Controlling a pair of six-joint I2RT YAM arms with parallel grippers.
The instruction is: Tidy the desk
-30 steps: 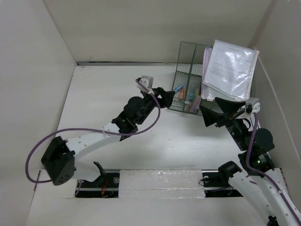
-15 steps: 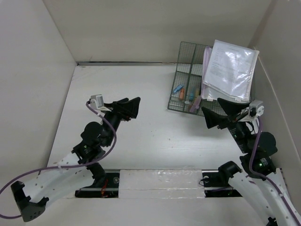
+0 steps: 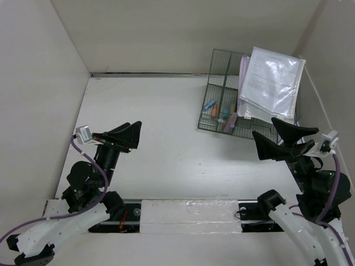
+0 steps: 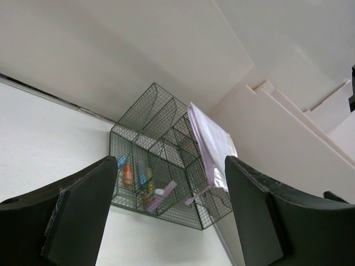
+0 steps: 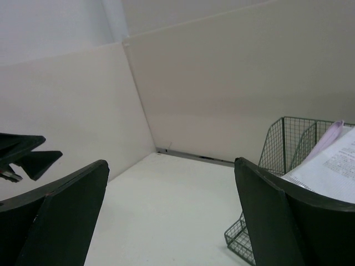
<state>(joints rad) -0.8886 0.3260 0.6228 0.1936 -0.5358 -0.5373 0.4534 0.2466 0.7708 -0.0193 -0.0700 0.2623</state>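
Note:
The desk [image 3: 166, 166] is a white tabletop walled in by white panels. My left gripper [image 3: 133, 136] hovers over its near left part, open and empty, facing the far right. In the left wrist view the left gripper [image 4: 169, 183] frames the dark green wire rack [image 4: 155, 144] from a distance. My right gripper [image 3: 263, 127] is open and empty at the near right, just in front of the rack [image 3: 219, 88]. The right gripper [image 5: 171, 177] looks across the bare desk [image 5: 166, 210] toward the far left corner.
The rack holds orange and blue pens [image 3: 212, 107], a purple item [image 3: 229, 122] and a plastic-sleeved sheaf of papers [image 3: 272, 77] leaning at its right. White wall panels [image 3: 55, 72] close in the left, back and right sides.
My left arm has pulled back from the rack's front to the near left, its jaws a little wider. The right arm has drawn back slightly toward the near right.

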